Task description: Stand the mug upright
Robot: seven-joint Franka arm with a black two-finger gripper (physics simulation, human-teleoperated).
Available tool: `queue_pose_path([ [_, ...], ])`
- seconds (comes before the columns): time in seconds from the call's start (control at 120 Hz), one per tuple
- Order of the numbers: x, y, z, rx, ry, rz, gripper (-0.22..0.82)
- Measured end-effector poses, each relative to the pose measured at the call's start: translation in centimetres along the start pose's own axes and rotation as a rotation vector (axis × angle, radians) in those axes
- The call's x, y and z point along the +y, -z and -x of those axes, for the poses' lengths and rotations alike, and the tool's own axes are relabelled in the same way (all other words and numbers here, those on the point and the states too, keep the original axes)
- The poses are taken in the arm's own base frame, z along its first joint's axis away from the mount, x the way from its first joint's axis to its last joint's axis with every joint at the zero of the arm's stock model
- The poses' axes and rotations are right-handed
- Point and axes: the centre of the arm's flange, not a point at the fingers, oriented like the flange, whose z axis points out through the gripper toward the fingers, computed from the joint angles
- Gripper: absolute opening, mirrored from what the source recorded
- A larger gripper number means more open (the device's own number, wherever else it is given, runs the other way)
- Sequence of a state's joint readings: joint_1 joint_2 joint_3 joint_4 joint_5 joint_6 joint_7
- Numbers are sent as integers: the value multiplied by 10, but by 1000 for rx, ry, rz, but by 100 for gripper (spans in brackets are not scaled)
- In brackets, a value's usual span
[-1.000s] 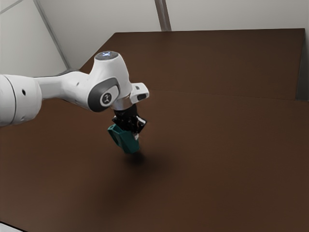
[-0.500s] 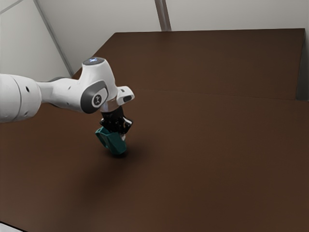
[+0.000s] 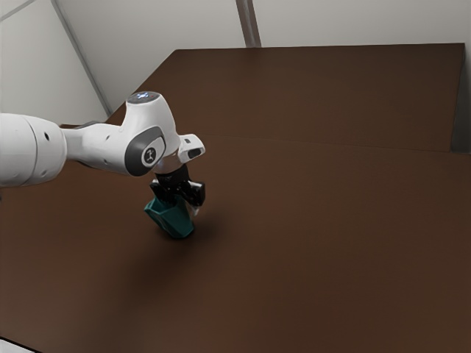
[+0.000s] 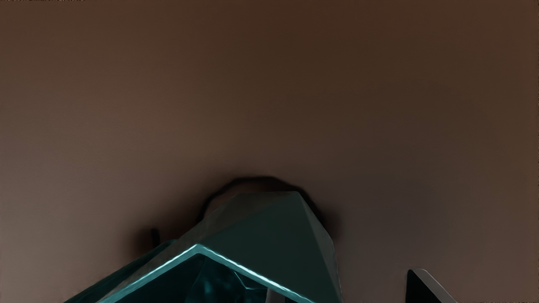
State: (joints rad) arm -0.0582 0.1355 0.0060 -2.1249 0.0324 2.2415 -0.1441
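Exterior view, mug: the teal mug [image 3: 174,219] is low at the brown table [image 3: 309,235], mouth upward, seeming to lean toward the exterior view's left; whether its base sits flat I cannot tell.
Exterior view, gripper: the black gripper [image 3: 182,205] reaches down over the rim from the white arm [image 3: 103,144].
Wrist view, fingers: parted and gripping nothing; one finger [image 4: 275,296] dips inside the mug, the other [image 4: 427,288] stands outside, well apart from the wall.
Wrist view, step: by my judgement, this fits either a mug let go after righting or one about to be grasped by its wall.
Wrist view, next move: whichever it is, it calls for keeping the inner finger from pushing the wall sideways, which could tip the mug.
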Motion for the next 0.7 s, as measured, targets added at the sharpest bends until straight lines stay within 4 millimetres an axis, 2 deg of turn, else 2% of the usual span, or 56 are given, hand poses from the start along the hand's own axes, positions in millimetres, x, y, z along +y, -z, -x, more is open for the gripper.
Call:
queue_pose_path([
  [0.092,1,3,0,5,-5,1,38],
  [0.2,1,15,1,25,-11,3,47],
  [0.433,-1,64,9,93,-16,11,56],
  [0.567,-1,104,11,145,-23,11,58],
  [0.7,4,160,-1,189,-42,8,59],
])
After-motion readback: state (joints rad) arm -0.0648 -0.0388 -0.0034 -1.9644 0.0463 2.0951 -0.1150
